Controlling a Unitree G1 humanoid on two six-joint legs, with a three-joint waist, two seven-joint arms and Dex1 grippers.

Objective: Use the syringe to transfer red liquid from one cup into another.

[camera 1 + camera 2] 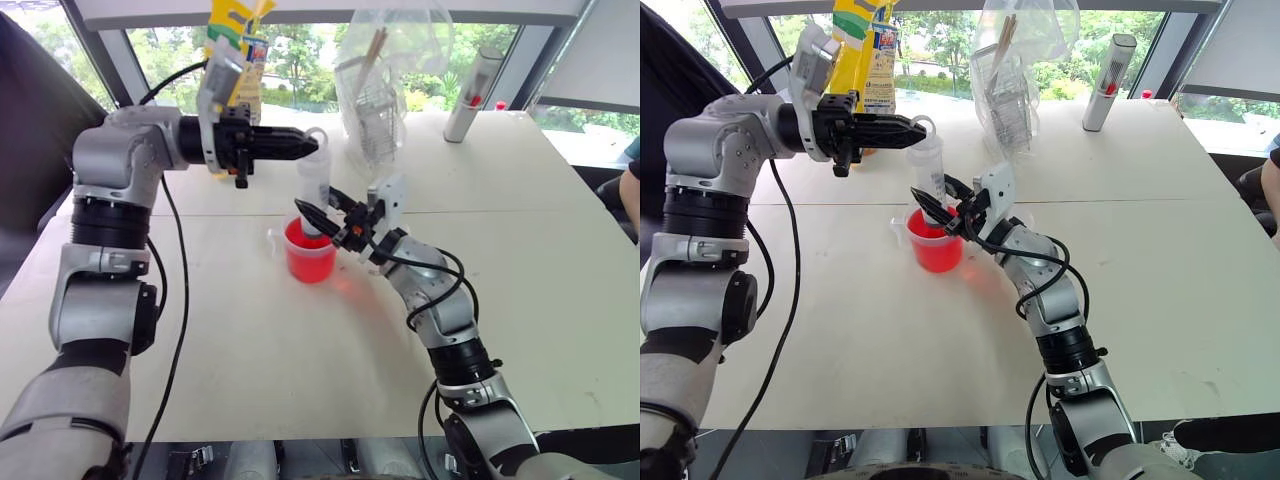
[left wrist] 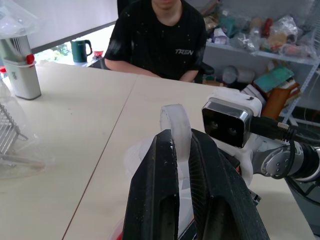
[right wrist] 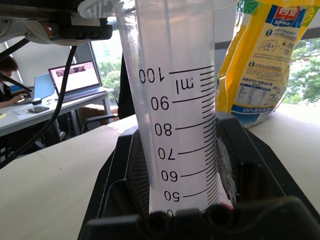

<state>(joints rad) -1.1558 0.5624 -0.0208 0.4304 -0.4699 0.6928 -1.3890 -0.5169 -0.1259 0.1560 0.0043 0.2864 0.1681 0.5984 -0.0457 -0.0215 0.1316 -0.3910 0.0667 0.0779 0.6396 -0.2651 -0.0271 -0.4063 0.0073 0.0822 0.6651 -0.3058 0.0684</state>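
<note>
The clear syringe (image 1: 313, 180) stands upright with its lower end inside the wide handled cup (image 1: 310, 258), which holds red liquid (image 1: 308, 262). My left gripper (image 1: 308, 146) reaches in level from the left and is shut on the clear plunger loop (image 2: 176, 125) at the syringe's top. Lower down, my right gripper (image 1: 320, 214) is shut on the barrel just above the cup's rim. In the right wrist view the barrel's black marks (image 3: 175, 100) sit between that gripper's fingers. The other cup is mostly hidden behind my right gripper.
At the table's back stand a grey-white tube with a red mark (image 1: 473, 95), a clear bag over a wire rack (image 1: 385, 90) and a yellow packet (image 1: 240, 45). A person in a black shirt (image 2: 160, 35) sits at the table's right side.
</note>
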